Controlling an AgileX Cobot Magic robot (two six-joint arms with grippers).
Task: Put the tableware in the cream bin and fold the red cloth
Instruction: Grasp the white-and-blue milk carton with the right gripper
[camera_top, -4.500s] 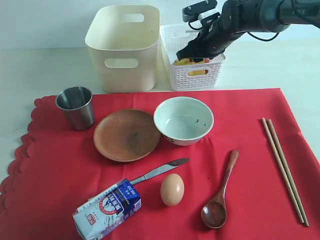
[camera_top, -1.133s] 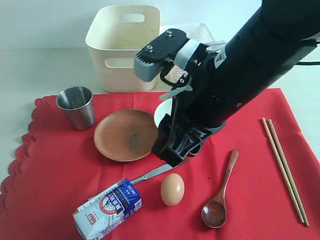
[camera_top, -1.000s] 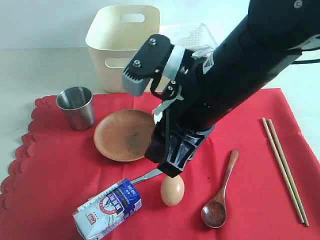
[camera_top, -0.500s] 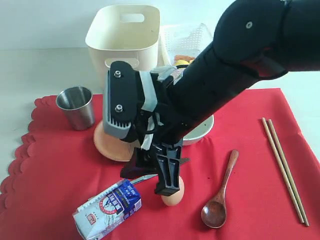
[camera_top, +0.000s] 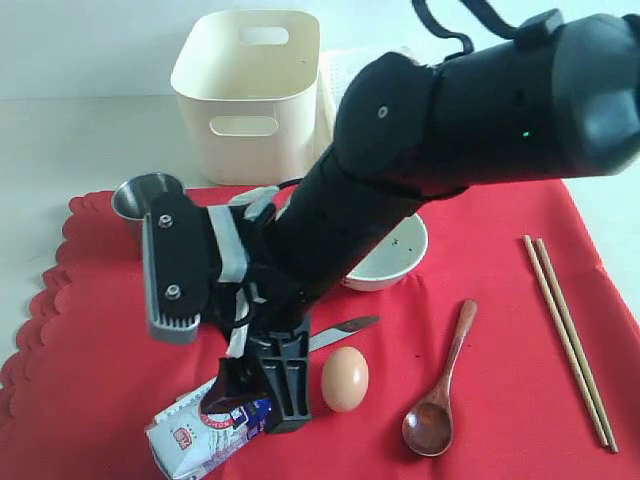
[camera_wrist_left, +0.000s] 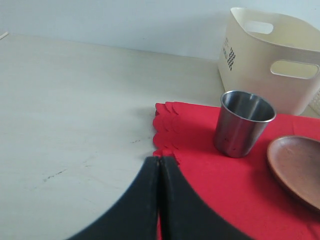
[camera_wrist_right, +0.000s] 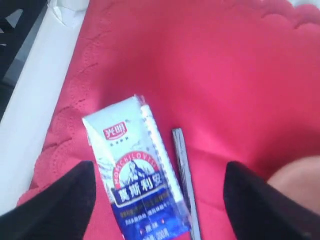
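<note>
Looking through the exterior camera, we saw the right gripper (camera_top: 257, 400) low over the large red cloth (camera_top: 500, 410), jaws spread and empty above the blue-and-white milk carton (camera_top: 190, 437), the brown egg (camera_top: 345, 378) just beside. The steel knife (camera_top: 345, 328), dark wooden spoon (camera_top: 440, 385), pair of wooden chopsticks (camera_top: 567, 335), white ceramic bowl (camera_top: 400, 255) and steel cup (camera_top: 135, 195) sat on the cloth, outside the tall cream plastic bin (camera_top: 248, 90). Through the left wrist camera, we found the left gripper (camera_wrist_left: 159, 165) clenched on nothing at the cloth's scalloped edge, near the cup and the round brown wooden plate (camera_wrist_left: 297, 167). Through the right wrist camera, the carton lay between the parted fingers (camera_wrist_right: 60, 200).
</note>
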